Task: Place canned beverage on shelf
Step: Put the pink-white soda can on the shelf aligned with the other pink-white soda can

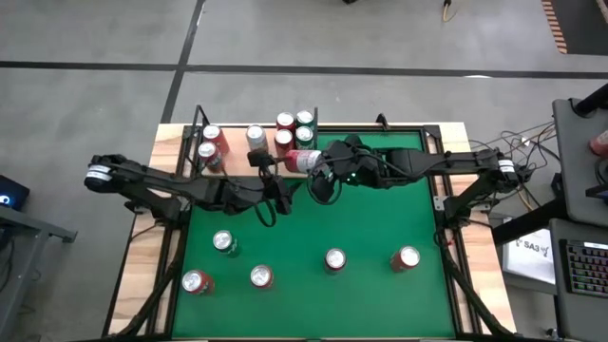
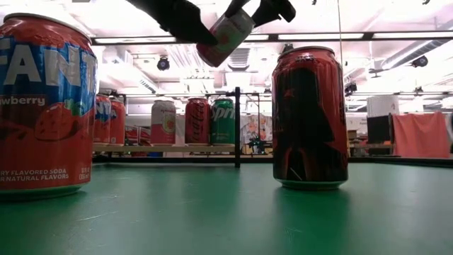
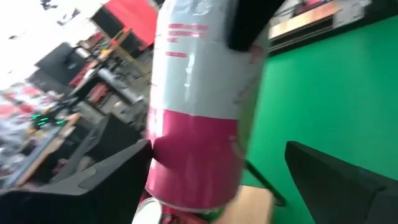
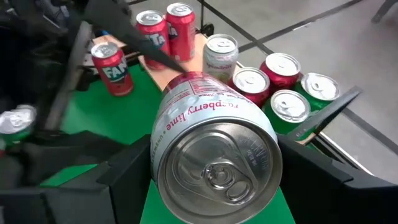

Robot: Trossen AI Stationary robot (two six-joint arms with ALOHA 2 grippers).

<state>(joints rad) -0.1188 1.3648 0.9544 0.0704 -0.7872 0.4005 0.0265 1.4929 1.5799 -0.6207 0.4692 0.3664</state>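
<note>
The right gripper (image 1: 306, 161) pinches a white-and-pink raspberry lime can (image 4: 211, 146) between its two fingers, one on each side of the body, and holds it tilted in the air just off the front edge of the shelf (image 1: 180, 142). In the right wrist view the can's silver top faces the camera. The left gripper (image 1: 275, 185) sits just beside it with its jaws spread; in the left wrist view its two dark fingers (image 3: 93, 186) stand on either side of the can's pink end with gaps showing, so they do not appear to clamp it.

The shelf, a pale wood panel with thin black rods, lies at the far edge of the table. The high view shows seven cans on it: two red Fanta cans (image 1: 211, 144) at the left, a pale one (image 1: 256, 135) in the middle, and a group of two red (image 1: 285, 122) and two green (image 1: 304, 120) at the right.

On the green felt (image 1: 370, 228) near the front stand five more cans: one green one and four red ones (image 1: 407, 257), well apart from one another.
</note>
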